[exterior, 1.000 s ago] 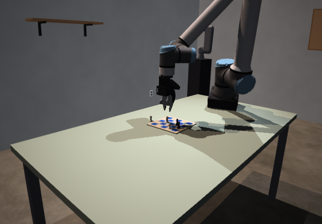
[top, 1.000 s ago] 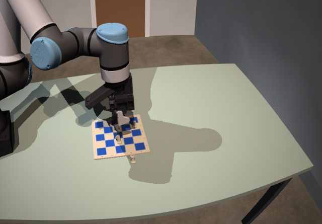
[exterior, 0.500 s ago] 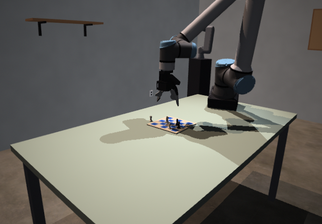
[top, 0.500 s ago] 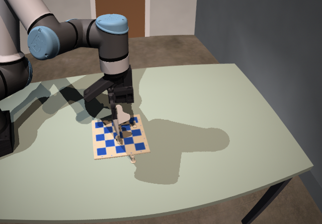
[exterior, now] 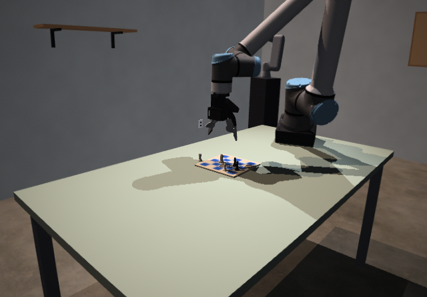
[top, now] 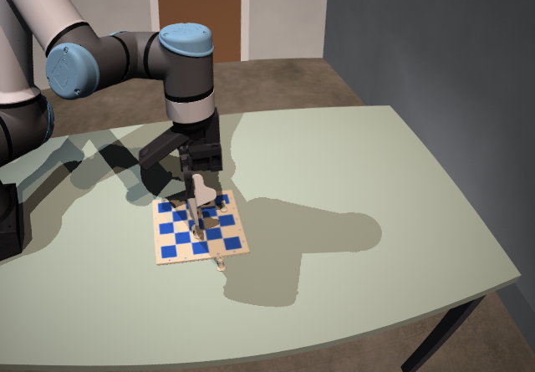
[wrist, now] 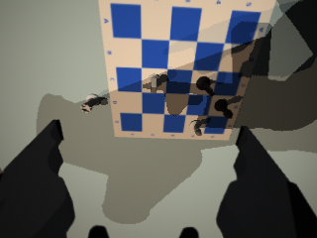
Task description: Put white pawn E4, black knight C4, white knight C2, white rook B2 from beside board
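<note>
My gripper [exterior: 222, 137] [wrist: 152, 124] is wide open and empty, above the board [top: 157, 240] [wrist: 111, 61]. The white knight [top: 197, 231] [exterior: 221, 158] [wrist: 155, 83] stands upright on C2. A black piece [exterior: 235, 161] [wrist: 203, 82], apparently the black knight, stands on C4. The white pawn [top: 223, 207] [exterior: 225, 167] [wrist: 197, 129] stands on E4. The white rook [top: 221, 264] [exterior: 199, 157] [wrist: 87, 106] stands upright on the table, off the board beside its column 1 edge. The gripper hides the black pieces in the top view. B2 shows no piece.
Another black piece [exterior: 237, 166] [wrist: 222, 106] stands on D5, close to the C4 and E4 pieces; its type is hard to tell. The arm's shadow crosses the board and the rook. The robot's base [exterior: 295, 137] stands at the table's far end.
</note>
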You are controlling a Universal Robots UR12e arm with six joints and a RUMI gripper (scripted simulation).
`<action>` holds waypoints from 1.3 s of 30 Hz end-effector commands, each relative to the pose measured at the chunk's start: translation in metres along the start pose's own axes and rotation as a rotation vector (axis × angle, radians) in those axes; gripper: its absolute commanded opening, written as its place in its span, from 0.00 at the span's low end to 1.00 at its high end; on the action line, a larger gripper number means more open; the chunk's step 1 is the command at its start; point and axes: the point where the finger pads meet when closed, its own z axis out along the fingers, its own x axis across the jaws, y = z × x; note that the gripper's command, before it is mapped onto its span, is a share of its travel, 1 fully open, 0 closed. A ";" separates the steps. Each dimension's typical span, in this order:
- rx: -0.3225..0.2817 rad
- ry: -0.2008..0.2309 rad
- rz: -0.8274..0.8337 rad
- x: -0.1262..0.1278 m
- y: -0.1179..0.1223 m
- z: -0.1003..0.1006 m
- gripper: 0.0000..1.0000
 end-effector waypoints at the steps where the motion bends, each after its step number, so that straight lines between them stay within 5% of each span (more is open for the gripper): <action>1: -0.001 -0.001 0.002 -0.001 0.001 -0.001 1.00; 4: -0.001 -0.001 0.084 -0.020 0.010 0.002 1.00; 9: -0.001 0.000 0.360 -0.090 0.034 0.014 1.00; 12: -0.001 0.000 0.402 -0.101 0.037 0.016 1.00; 13: -0.001 0.000 0.402 -0.101 0.037 0.016 0.22; 39: -0.001 0.000 0.402 -0.101 0.037 0.016 0.22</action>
